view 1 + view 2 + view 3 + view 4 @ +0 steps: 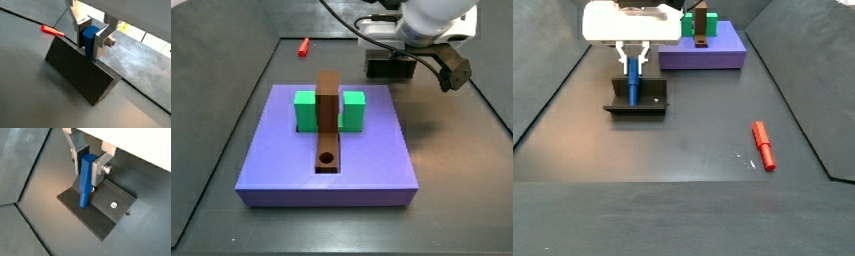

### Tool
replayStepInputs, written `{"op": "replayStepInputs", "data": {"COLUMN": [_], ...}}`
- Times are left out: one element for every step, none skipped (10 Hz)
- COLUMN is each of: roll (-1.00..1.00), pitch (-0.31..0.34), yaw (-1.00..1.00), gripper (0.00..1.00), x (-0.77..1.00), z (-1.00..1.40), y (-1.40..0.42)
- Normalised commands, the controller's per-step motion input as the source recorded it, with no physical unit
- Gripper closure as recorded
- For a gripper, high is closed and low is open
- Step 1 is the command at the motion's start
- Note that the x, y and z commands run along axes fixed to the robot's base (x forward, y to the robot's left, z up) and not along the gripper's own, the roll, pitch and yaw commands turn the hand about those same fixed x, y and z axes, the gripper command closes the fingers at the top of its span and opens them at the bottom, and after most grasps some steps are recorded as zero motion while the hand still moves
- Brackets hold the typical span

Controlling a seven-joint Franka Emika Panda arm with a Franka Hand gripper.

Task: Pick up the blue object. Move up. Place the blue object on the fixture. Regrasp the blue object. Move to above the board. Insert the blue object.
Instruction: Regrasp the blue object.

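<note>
The blue object [84, 195] is a slim blue peg leaning at a slant, its lower end on the dark fixture's base plate [100, 220]. My gripper [87, 177] is shut on its upper half, with the silver fingers [100, 169] pressed against both sides. In a wrist view the peg [89, 35] is just behind the fixture's upright wall [80, 75]. In a side view the gripper [632, 62] holds the peg [632, 82] over the fixture [637, 103]. The purple board [331, 165] carries a green block [305, 110] and a brown bar [327, 120] with a round hole.
A red peg [762, 145] lies on the dark floor away from the fixture, also seen as the red peg [51, 31] and the red peg [303, 46]. The board [714, 52] sits beyond the fixture. Dark walls border the floor.
</note>
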Motion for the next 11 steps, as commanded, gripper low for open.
{"op": "replayStepInputs", "data": {"roll": [0.00, 0.00, 0.00, 0.00, 0.00, 0.00, 0.00, 0.00, 0.00, 0.00, 0.00], "pitch": [0.000, 0.000, 0.000, 0.000, 0.000, 0.000, 0.000, 0.000, 0.000, 0.000, 0.000], "yaw": [0.00, 0.00, 0.00, 0.00, 0.00, 0.00, 0.00, 0.00, 0.00, 0.00, 0.00], "gripper": [1.00, 1.00, 1.00, 1.00, 1.00, 1.00, 1.00, 1.00, 1.00, 1.00, 1.00], "x": [0.00, 0.00, 0.00, 0.00, 0.00, 0.00, 0.00, 0.00, 0.00, 0.00, 0.00], "z": [0.00, 0.00, 0.00, 0.00, 0.00, 0.00, 0.00, 0.00, 0.00, 0.00, 0.00], "y": [0.00, 0.00, 0.00, 0.00, 0.00, 0.00, 0.00, 0.00, 0.00, 0.00, 0.00]}}
